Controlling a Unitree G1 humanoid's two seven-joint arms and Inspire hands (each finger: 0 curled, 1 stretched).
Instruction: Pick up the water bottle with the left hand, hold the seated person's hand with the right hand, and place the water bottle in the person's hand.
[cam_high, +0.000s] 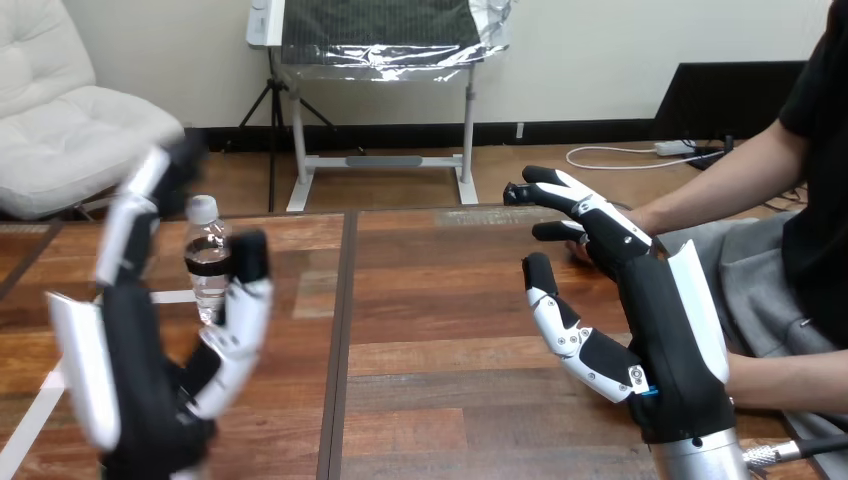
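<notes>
- We count one water bottle (208, 262), two robot hands, and two of the person's forearms at the table's right side.
- The water bottle stands upright on the left half of the table (450, 320), toward its far edge and left of the seam (345, 330) that splits the top into two boards.
- It is the only container we see. It is clear, with a white cap on and a dark band round its middle, and we cannot read how full it is.
- The left hand (140, 385) is raised near the table's left edge, spread wide with its fingers pointing up. The bottle shows in the gap between fingers and thumb. Nothing is gripped, and we cannot tell whether the thumb touches the bottle.
- The right hand (655, 335) is up over the right half of the table, fingers stretched out and thumb held apart, with nothing in its grasp.
- The upper forearm (730, 180) reaches in from the right edge. Its hand lies mostly hidden behind the right hand's fingers, and we cannot tell whether they touch.
- The lower forearm (790, 380) lies by the near right corner, just beside the right hand's wrist.
- Bare wood runs between the two hands, from the seam to the right hand's thumb.
- A white tape strip (30, 420) crosses the near left corner.
</notes>
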